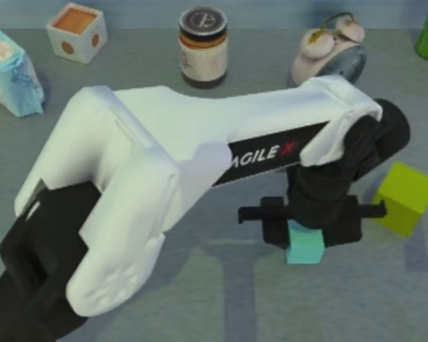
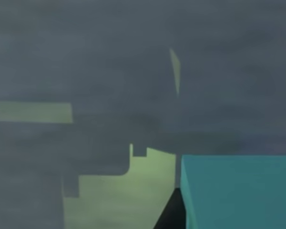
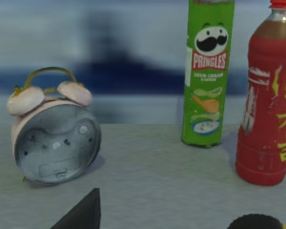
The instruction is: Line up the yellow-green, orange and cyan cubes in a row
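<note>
The light cyan cube lies right of the table's centre and fills the near corner of the left wrist view. My left gripper has reached across the table and stands over the cube. One black finger lies flush against the cube's side, and the other is hidden. The lime yellow-green cube sits just to the right, apart from the cyan one. The orange cube is hidden or out of view. My right gripper is outside the top view, open and holding nothing.
Along the back stand a white box with orange dots, a dark-lidded jar, an alarm clock and a green Pringles can next to a red bottle. A pale blue packet lies at the far left.
</note>
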Tool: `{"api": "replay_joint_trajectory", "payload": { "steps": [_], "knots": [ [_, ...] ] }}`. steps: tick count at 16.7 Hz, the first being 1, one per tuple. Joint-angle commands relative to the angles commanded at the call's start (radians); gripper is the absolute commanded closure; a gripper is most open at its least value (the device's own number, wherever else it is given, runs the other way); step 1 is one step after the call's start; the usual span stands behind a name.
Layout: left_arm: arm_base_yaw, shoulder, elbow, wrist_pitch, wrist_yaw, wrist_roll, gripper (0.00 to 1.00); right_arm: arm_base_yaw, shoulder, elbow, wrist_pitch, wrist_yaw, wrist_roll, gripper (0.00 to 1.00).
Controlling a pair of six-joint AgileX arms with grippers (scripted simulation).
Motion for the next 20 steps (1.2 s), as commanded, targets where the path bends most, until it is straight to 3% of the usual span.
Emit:
{"api": "replay_joint_trajectory", "payload": {
  "steps": [7,17,20],
  "knots": [
    [0.0,0.0,0.0,0.0,0.0,0.0,0.02,0.0,0.0,0.0,0.0,0.0,0.0,0.0],
    [0.0,0.0,0.004,-0.004,0.0,0.0,0.0,0.0,0.0,0.0,0.0,0.0,0.0,0.0],
    [0.006,-0.003,0.075,-0.077,-0.001,-0.006,0.0,0.0,0.0,0.0,0.0,0.0,0.0,0.0]
  ]
}}
